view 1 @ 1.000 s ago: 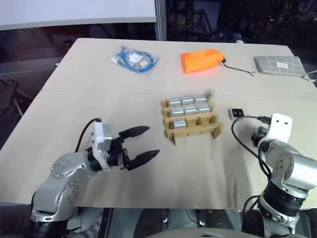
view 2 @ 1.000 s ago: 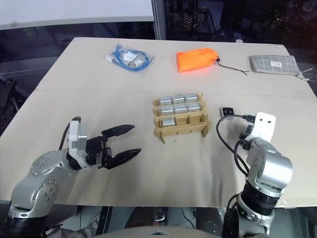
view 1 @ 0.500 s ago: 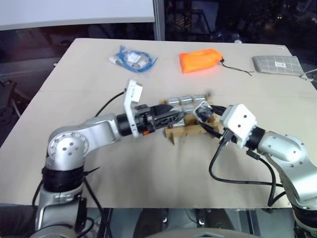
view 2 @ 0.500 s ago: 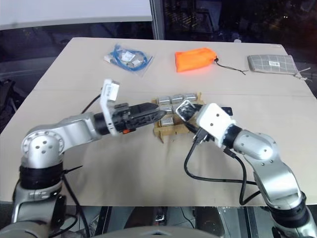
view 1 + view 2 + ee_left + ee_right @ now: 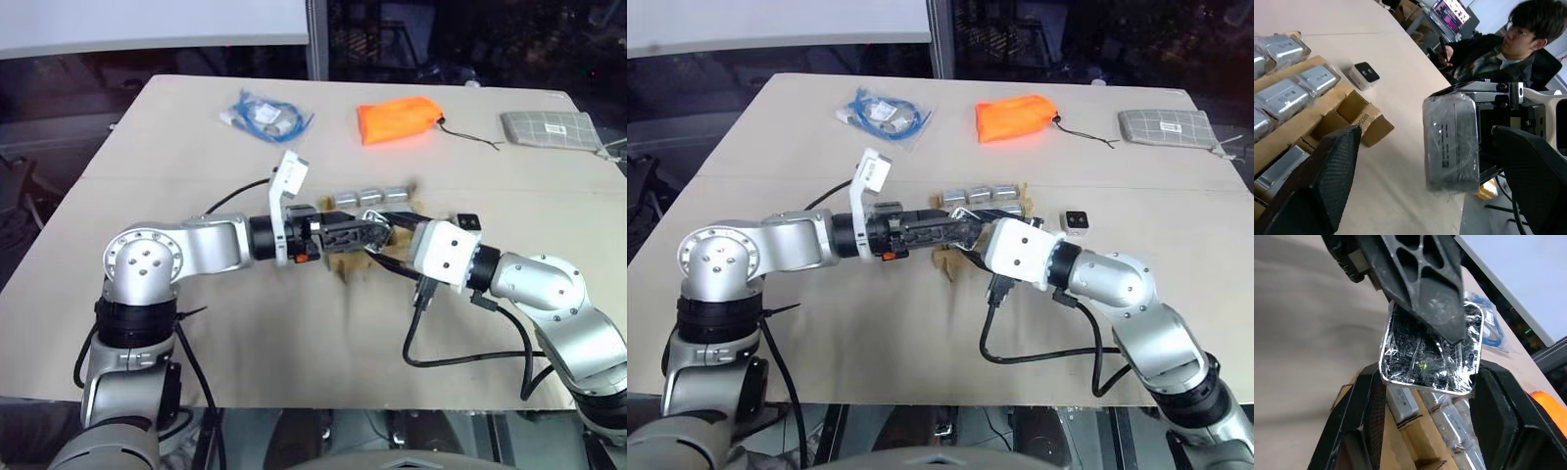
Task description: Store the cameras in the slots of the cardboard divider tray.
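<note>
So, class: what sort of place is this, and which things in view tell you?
Probably an indoor robotics lab or office workspace: a large beige work table laid out with test items, a seated person watching beside it, and a lit computer monitor behind them.

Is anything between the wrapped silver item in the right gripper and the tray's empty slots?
No loose object. The wrapped silver item, shut in the right gripper, hangs over the tray between the open fingers of the left gripper; one finger lies on the tray's side of it, toward the empty slots.
</note>
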Controlling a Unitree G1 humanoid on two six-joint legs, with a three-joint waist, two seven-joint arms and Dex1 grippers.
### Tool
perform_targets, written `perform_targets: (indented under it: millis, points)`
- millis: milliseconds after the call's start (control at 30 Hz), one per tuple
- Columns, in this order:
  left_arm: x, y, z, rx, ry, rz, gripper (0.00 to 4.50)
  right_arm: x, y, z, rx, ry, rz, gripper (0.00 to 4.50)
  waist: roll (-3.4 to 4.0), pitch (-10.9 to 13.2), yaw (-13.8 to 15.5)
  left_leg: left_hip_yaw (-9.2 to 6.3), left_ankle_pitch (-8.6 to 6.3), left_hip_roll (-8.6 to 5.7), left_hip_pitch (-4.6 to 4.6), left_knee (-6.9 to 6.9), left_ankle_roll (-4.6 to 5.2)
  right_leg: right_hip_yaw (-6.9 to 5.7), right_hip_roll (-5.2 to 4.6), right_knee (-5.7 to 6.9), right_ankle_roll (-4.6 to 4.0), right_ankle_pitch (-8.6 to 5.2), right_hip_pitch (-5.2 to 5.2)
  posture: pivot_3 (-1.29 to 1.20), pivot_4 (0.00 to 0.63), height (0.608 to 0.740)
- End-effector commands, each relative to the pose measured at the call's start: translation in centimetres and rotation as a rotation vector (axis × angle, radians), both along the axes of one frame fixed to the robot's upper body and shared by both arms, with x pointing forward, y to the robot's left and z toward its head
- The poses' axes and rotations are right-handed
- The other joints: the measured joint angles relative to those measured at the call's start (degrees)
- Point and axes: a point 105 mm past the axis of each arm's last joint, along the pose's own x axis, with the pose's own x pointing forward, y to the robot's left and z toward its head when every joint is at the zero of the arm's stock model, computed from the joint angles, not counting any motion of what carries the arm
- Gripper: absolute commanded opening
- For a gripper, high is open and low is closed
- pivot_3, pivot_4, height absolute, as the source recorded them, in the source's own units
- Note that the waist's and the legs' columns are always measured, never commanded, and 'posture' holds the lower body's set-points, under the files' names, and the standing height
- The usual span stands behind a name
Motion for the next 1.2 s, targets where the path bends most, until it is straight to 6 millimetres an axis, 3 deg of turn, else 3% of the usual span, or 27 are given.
perform_targets:
  millis: [33, 233, 300, 333, 367, 433, 567, 733, 833, 967, 1200]
  points:
    - [-0.2, -0.5, 0.8, -0.007, -0.027, -0.035, 3.27, -0.5, 0.3, 1.4, 0.009, -0.074, 0.023, 1.86, 0.0, 0.0, 0.02, -0.01, 0.0, 0.0, 0.0, 0.05, 0.0, 0.0, 0.0, 0.05, 0.0, 0.0, 0.0, 0.0, 0.15, 0.74]
    - [-0.2, -0.7, 1.1, -0.003, -0.045, -0.052, 0.79, -0.7, 0.0, 1.1, 0.034, -0.019, 0.021, 1.86, 0.0, 0.0, 0.04, -0.01, 0.0, 0.0, 0.0, 0.11, 0.0, 0.0, -0.01, 0.11, 0.0, 0.0, 0.0, 0.0, 0.15, 0.74]
    - [-0.1, -0.7, 1.3, -0.005, -0.054, -0.055, 0.77, -0.5, -0.2, 1.3, 0.056, -0.013, 0.002, 2.91, 0.0, 0.0, 0.06, -0.01, 0.0, 0.0, 0.0, 0.11, 0.0, 0.0, -0.01, 0.12, 0.0, 0.0, 0.0, 0.0, 0.15, 0.74]
    - [0.1, -0.7, 1.5, -0.008, -0.064, -0.052, 0.77, -0.4, -0.3, 1.3, 0.059, -0.016, -0.006, 3.15, 0.0, 0.0, 0.08, -0.01, 0.0, 0.0, 0.0, 0.11, 0.0, 0.0, -0.01, 0.12, 0.0, 0.0, 0.0, 0.0, 0.15, 0.74]
    - [0.4, -0.8, 1.8, -0.015, -0.076, -0.048, 0.77, -0.4, -0.5, 1.3, 0.054, -0.021, -0.017, 3.79, 0.0, 0.0, 0.08, -0.01, 0.0, 0.0, 0.0, 0.11, 0.0, 0.0, -0.01, 0.12, 0.0, 0.0, 0.0, 0.0, 0.15, 0.74]
    - [1.3, -0.7, 2.4, -0.008, -0.118, -0.027, 0.77, -0.1, -1.3, 1.1, 0.059, -0.026, -0.076, 4.45, -0.02, 0.01, 0.29, -0.01, 0.0, -0.01, 0.0, 0.11, 0.0, -0.01, -0.01, 0.12, 0.0, 0.0, 0.0, 0.0, 0.15, 0.74]
    - [4.3, -0.3, 3.1, 0.058, -0.26, 0.016, 0.77, -0.3, -4.1, 0.6, 0.204, 0.097, -0.225, 4.45, -0.05, 0.02, 1.25, 0.02, 0.0, -0.05, -0.01, 0.11, 0.0, -0.03, 0.01, 0.1, -0.01, 0.0, 0.0, 0.0, 0.15, 0.74]
    - [6.4, -1.2, 2.3, 0.162, -0.412, -0.104, 0.77, -2.1, -6.0, 0.4, 0.276, 0.165, -0.235, 4.45, -0.04, 0.03, 1.38, 0.09, -0.02, -0.15, -0.03, 0.1, 0.03, -0.02, 0.01, 0.02, 0.0, -0.01, 0.0, 0.0, 0.15, 0.74]
    - [7.8, -3.0, 1.3, 0.236, -0.503, -0.227, 0.77, -3.8, -7.6, 0.4, 0.333, 0.223, -0.241, 4.45, -0.06, 0.05, 1.69, 0.07, -0.03, -0.17, -0.11, 0.11, 0.05, -0.05, 0.04, 0.02, 0.0, -0.01, -0.02, 0.0, 0.15, 0.74]
    - [8.8, -4.5, 0.0, 0.324, -0.549, -0.37, 0.77, -5.0, -9.0, 0.5, 0.375, 0.258, -0.257, 4.45, -0.07, 0.06, 1.4, 0.03, -0.16, -0.24, -0.39, 0.19, 0.29, -0.12, 0.09, -0.08, 0.01, -0.02, -0.14, 0.0, 0.15, 0.74]
    - [9.3, -5.6, -2.1, 0.453, -0.565, -0.507, 0.77, -4.6, -10.9, 0.5, 0.337, 0.261, -0.265, 4.45, -0.08, 0.06, 1.15, -0.04, -0.24, -0.18, -0.9, 0.29, 0.43, -0.01, 0.21, 0.06, 0.03, -0.01, -0.71, 0.0, 0.15, 0.74]
